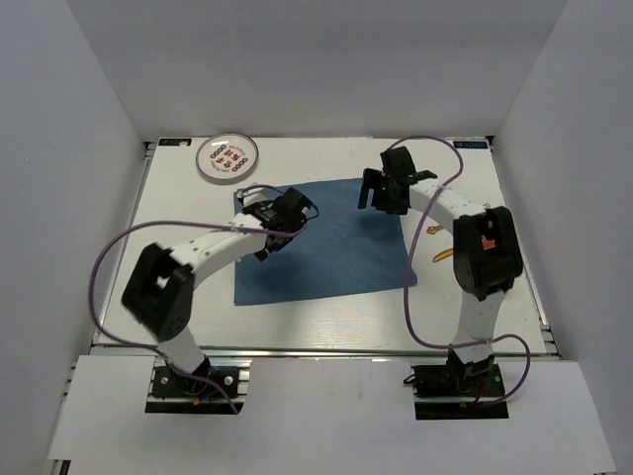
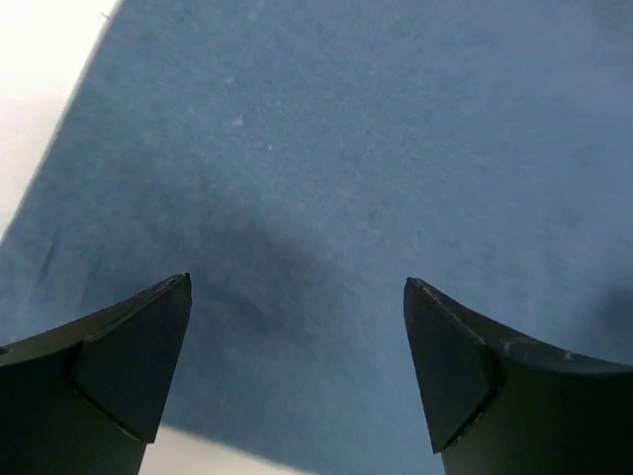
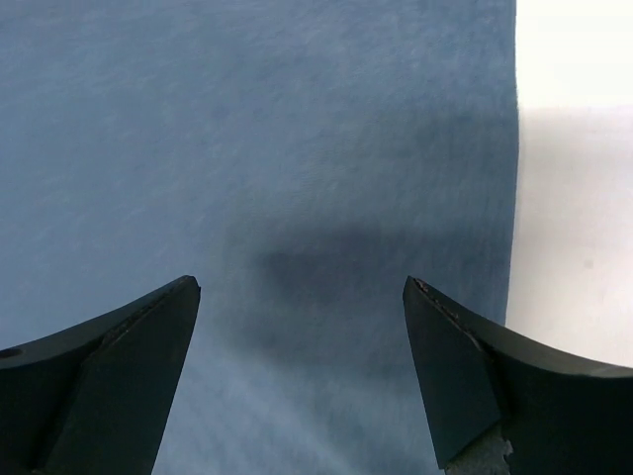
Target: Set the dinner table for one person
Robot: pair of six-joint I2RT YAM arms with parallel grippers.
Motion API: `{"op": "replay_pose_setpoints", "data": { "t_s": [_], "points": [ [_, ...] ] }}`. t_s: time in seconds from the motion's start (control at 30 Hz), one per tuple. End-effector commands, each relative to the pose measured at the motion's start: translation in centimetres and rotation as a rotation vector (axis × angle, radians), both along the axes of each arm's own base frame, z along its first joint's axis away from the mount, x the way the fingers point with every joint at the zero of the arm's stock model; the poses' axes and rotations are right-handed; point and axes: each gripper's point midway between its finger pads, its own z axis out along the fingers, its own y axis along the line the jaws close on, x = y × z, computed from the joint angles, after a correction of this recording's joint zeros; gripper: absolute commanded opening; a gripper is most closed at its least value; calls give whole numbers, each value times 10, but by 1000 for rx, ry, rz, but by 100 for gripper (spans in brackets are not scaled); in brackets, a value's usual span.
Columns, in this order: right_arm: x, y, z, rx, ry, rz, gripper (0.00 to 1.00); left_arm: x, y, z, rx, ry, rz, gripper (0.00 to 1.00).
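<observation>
The dinner table (image 1: 336,158) is a large white tabletop. A blue cloth placemat (image 1: 336,247) lies flat in its middle. My left gripper (image 1: 284,212) hovers over the placemat's far left part, open and empty; in the left wrist view (image 2: 297,282) only blue cloth (image 2: 376,148) lies between its fingers. My right gripper (image 1: 384,190) is over the placemat's far right corner, open and empty; in the right wrist view (image 3: 302,282) the cloth's right edge (image 3: 509,198) meets white table. A round white plate (image 1: 227,156) with red markings sits at the far left.
A thin gold-coloured utensil (image 1: 441,255) lies on the table right of the placemat, partly hidden by the right arm. A metal rail (image 1: 326,348) runs along the near edge. White walls enclose the table. Purple cables loop from both arms.
</observation>
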Motion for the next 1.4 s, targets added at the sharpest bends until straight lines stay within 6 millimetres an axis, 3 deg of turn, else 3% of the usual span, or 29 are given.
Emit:
{"op": "replay_pose_setpoints", "data": {
  "t_s": [0.0,0.03,0.17,0.37,0.5,0.73,0.87,0.97,1.07,1.1,1.13,1.17,1.2,1.27,1.3,1.37],
  "points": [
    [-12,-24,-35,-133,130,-42,89,-10,13,-31,135,149,-8,97],
    [-14,-26,-41,-145,137,-50,89,-9,12,-46,155,175,-10,97],
    [-19,-36,-54,-156,130,-75,89,-9,9,-69,177,229,-18,98],
    [-19,-54,-64,-194,163,-142,89,-2,5,-80,177,242,-41,98],
    [-13,-67,-66,-126,174,-193,89,11,1,-73,184,237,-53,98],
    [6,-50,-42,-29,111,-122,89,11,-6,-53,109,185,-64,98],
    [7,-45,-31,14,114,-111,89,12,-3,-37,110,152,-55,98],
    [3,-32,-5,102,67,-68,89,17,0,-14,118,117,-41,98],
    [3,-11,44,228,-54,28,89,23,2,21,91,36,-18,98],
    [8,-6,80,273,-169,65,89,29,6,28,74,-2,8,98],
    [4,-2,92,299,-203,92,89,30,8,35,64,-32,17,98],
    [-2,5,108,343,-234,137,89,34,15,52,41,-90,43,98],
    [-9,9,138,368,-306,173,89,41,22,58,25,-128,69,98],
    [-31,22,160,424,-337,263,89,47,34,76,-3,-196,107,98],
    [-47,27,185,450,-394,308,89,53,37,83,-21,-227,123,98],
    [-73,32,193,474,-420,375,89,63,54,91,-45,-249,163,98]
  ]
}}
